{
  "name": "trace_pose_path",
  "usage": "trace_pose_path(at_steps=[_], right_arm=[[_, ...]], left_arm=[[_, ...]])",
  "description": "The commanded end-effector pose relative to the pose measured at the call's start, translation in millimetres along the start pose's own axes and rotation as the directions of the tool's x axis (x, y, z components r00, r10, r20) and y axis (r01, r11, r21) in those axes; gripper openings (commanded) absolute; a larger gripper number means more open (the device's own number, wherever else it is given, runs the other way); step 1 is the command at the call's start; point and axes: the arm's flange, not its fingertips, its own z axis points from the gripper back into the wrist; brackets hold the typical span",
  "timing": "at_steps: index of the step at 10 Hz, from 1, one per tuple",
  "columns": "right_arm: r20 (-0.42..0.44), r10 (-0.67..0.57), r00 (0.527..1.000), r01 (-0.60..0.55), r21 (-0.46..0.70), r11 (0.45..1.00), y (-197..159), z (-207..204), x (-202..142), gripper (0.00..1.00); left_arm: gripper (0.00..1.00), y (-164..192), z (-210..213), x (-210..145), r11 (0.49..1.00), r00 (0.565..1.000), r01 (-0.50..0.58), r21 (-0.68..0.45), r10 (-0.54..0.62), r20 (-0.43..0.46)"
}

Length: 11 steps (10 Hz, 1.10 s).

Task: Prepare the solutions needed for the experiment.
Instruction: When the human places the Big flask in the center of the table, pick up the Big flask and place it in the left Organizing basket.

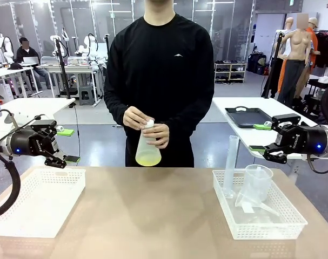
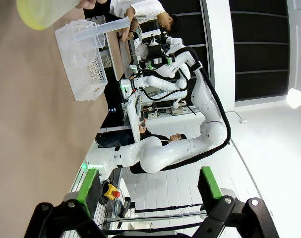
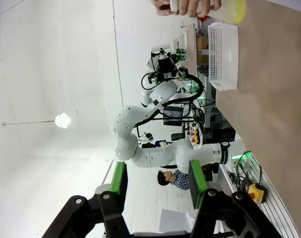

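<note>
The solutions show as a little pale yellow-green liquid [image 1: 148, 158] at the bottom of a translucent conical flask [image 1: 147, 144]. A person across the table holds that flask in both hands, fingers on its white cap [image 1: 148, 123]. My left gripper [image 1: 68, 145] hovers open above the table's left edge, with nothing between its fingers. On the right, my right gripper [image 1: 259, 137] also hangs open and empty. The flask's yellow base [image 2: 41, 12] appears at the top left of the left wrist view beyond my left gripper [image 2: 148, 186]. The right wrist view shows the flask [image 3: 230, 10] beyond my right gripper [image 3: 157, 183].
An empty white basket [image 1: 37, 200] lies under the left arm. A second white basket [image 1: 285, 218] on the right holds a tall graduated cylinder [image 1: 231, 162], a clear beaker [image 1: 258, 181] and a funnel [image 1: 249, 204]. Bare brown tabletop [image 1: 153, 216] lies between the baskets.
</note>
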Motion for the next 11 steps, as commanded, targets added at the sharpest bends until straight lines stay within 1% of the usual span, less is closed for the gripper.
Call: trace_pose_path(at_steps=[1, 11], right_arm=[[0.000, 0.013, 1.000, -0.013, 0.022, 1.000, 0.7, 0.1, 0.2, 0.63], [0.000, 0.013, 1.000, -0.013, 0.022, 1.000, 0.7, 0.1, 0.2, 0.63]], left_arm=[[1.00, -2.6, 0.1, 0.1, 1.000, 1.000, 0.003, -0.011, -0.003, -0.003], [1.00, -2.6, 0.1, 0.1, 1.000, 1.000, 0.003, -0.011, -0.003, -0.003]])
